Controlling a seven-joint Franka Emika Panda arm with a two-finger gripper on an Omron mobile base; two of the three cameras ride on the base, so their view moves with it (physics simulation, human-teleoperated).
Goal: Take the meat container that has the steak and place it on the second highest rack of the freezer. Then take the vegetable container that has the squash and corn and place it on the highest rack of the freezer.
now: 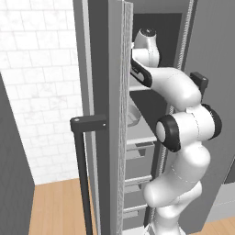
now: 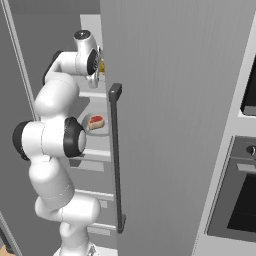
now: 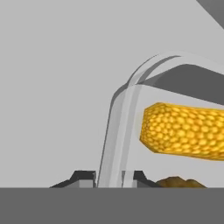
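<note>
Pinching the rim of the vegetable container (image 3: pixel 120 131), the gripper (image 3: pixel 109 178) holds it high inside the freezer (image 2: pixel 165 100) — corn (image 3: pixel 183 130) inside. Rigid, light, probably slick — the wall edge looks the surest hold. The meat container (image 2: pixel 96 123) sits lower.

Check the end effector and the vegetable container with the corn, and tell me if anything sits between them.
Nothing visible does. In the hand view the fingertips straddle the rim of the vegetable container, with the corn lying inside. Whether the end effector is clamped on the rim cannot be told.
</note>
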